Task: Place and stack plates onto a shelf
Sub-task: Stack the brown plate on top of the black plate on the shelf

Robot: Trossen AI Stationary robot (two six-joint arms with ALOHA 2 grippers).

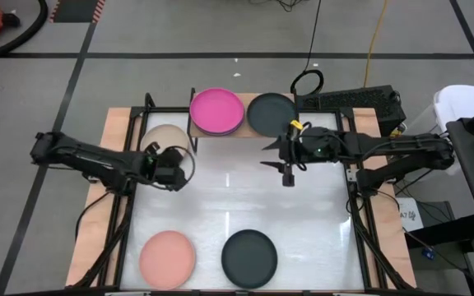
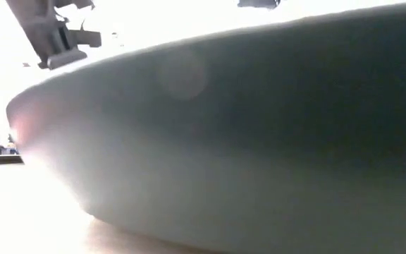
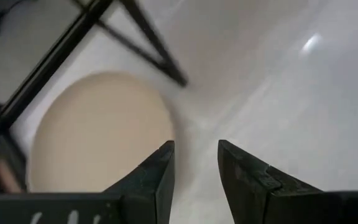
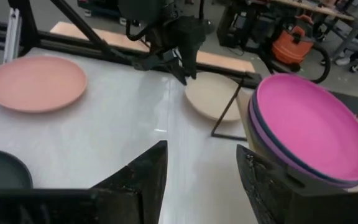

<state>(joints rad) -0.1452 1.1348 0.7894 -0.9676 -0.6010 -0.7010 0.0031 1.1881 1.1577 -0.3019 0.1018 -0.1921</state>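
Observation:
The shelf [image 1: 253, 131] stands at the table's far edge. It carries a magenta plate [image 1: 216, 111] stacked on a purple one [image 4: 272, 146], with a black plate [image 1: 270, 113] beside them. A beige plate [image 1: 164, 140] lies flat on the table by the shelf's left leg. The salmon pink plate [image 1: 167, 259] and the dark teal plate [image 1: 249, 257] rest near the near edge. My left gripper [image 3: 196, 168] hovers open just near and right of the beige plate [image 3: 98, 137]. My right gripper [image 4: 201, 168] is open over the table's middle, in front of the shelf.
Black frame bars run along the table's left and right sides [image 1: 122, 222]. The shelf's thin black legs [image 4: 229, 115] stand next to the beige plate. In the low view the dark teal plate [image 2: 259, 141] fills almost the whole picture. Bare white tabletop [image 1: 229, 197] lies between the arms.

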